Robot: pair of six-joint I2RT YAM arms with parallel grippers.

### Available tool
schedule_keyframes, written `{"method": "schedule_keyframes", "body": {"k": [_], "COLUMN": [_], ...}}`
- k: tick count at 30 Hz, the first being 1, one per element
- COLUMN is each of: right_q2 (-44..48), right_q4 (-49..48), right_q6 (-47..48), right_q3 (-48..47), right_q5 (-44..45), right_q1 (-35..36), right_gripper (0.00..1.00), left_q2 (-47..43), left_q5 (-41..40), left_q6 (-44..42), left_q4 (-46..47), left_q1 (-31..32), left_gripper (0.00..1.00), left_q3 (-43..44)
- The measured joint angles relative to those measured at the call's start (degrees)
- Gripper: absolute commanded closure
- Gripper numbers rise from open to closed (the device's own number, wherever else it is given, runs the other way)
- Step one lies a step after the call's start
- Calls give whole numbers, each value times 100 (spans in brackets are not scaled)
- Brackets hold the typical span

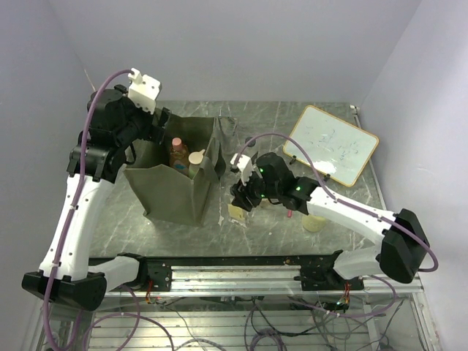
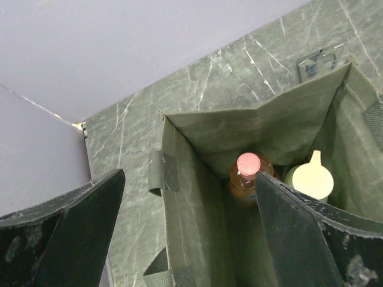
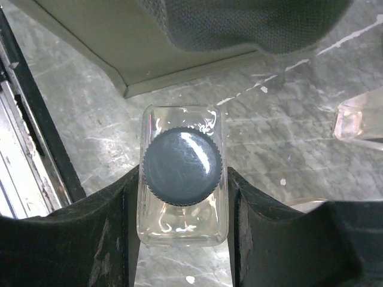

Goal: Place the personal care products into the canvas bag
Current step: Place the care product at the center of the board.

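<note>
At the near edge of the desk a metal rail carries both arm bases. Just beyond it, right of centre, the right tool is clenched on a clear bottle with a dark ribbed cap. One finger presses each flat side, and the bottle stands upright between them. Whether its base touches the desk cannot be told. In the overhead view the held bottle shows pale yellow on the near side of that tool, and another pale product sits farther right, close to the right forearm. The right wrist view also shows the end of another clear product at its right edge, apart from the held bottle. Left of the right tool stands the canvas bag, upright with its mouth open. Inside it are an amber bottle with a pink cap and, beside it, a cream-capped bottle, both upright. The left tool hangs over the bag's far left corner, released, its fingers spread wide and grasping nothing. At the far right of the desk a whiteboard lies flat, well apart from the bag.
</note>
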State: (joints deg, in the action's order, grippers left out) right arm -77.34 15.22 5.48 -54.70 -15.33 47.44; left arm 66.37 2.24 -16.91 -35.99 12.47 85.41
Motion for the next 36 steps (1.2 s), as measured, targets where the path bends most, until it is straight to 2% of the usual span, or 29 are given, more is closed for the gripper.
{"method": "schedule_keyframes", "body": {"k": [11,15,19,20,22,28,36], "right_q2": [511,592,664,684,737,920,1051], "right_q4": [-942,-1049,-1086,-1095,-1110,-1152,-839], "right_q6": [-94,-35,103,125,170,227,501], "right_q3": [839,957,1056,1080,1137,1196,973], "right_q5": [584,522,293,256,184,-87,-535], "right_q1": [74,74,68,68,68,68,-94], "right_gripper": [99,78,64,51,41,23,14], "left_q2": [-44,-96,-168,-177,-186,-208,-210], "left_q5": [293,389,446,450,468,522,730], "left_q6": [-20,-76,-151,-160,-177,-184,-197], "left_q4": [-11,-37,-50,-55,-79,-125,-251], "left_q1": [-181,-188,-188,-188,-188,-188,-160], "left_gripper": [0,0,0,0,0,0,0], "left_q3": [-214,-284,-411,-428,-459,-459,-302]}}
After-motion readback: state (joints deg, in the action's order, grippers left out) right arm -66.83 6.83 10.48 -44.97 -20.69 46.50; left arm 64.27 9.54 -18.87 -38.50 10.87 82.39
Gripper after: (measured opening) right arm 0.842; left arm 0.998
